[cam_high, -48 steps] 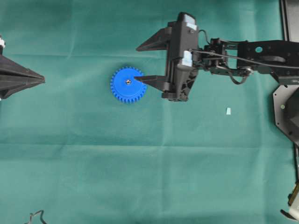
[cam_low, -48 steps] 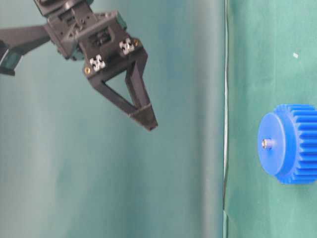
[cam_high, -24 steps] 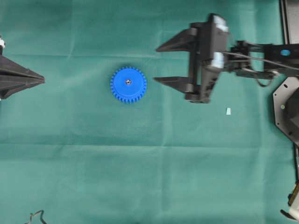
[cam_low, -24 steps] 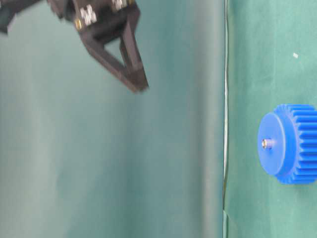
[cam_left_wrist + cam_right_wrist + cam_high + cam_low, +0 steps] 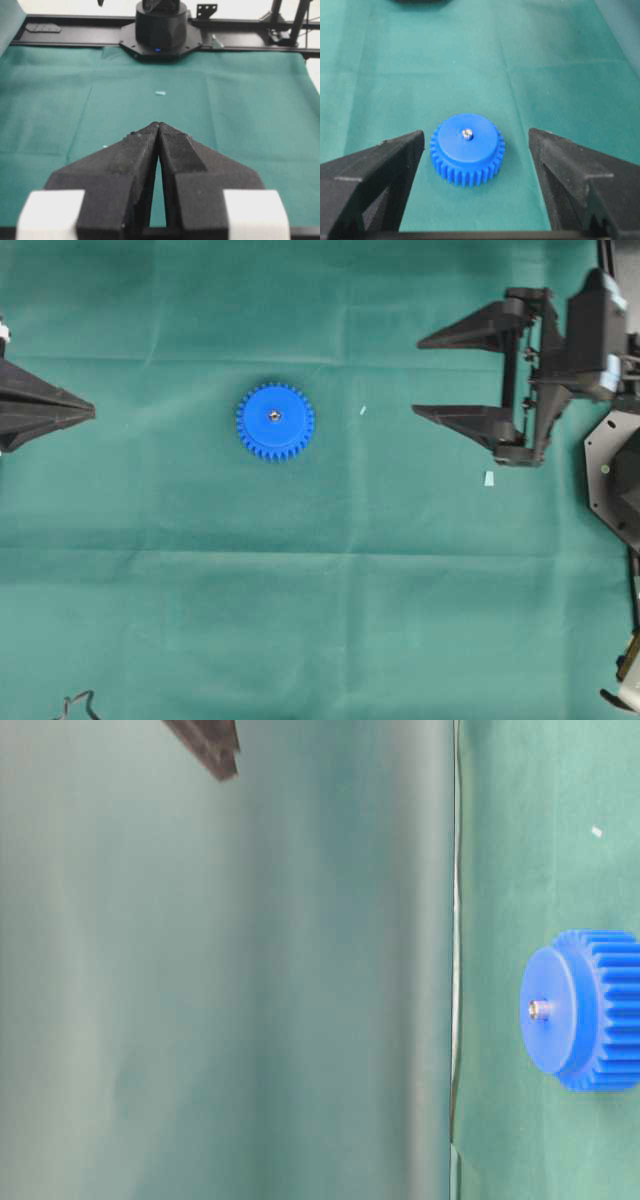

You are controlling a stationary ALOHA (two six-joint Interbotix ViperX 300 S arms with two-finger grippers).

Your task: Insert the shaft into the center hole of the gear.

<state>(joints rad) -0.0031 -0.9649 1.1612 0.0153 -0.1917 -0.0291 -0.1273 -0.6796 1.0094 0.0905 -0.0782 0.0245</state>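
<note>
The right gripper (image 5: 425, 375), fingers spread and empty, sits at three o'clock, well clear of the gear (image 5: 275, 421), apparently because the shaft (image 5: 467, 133) already stands in the center hole. The left gripper (image 5: 159, 127), fingers together, idles at nine o'clock.

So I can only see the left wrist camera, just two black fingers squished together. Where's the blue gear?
Observer: The gear lies flat on the green cloth, mid-table, nothing touching it.
Operator: Is the little pin in its hole?
Observer: Yes, the shaft stands in the center hole, its silvery tip poking out.
Operator: What's the other arm doing?
Observer: The right gripper sits apart from the gear, fingers wide open, empty.
</note>
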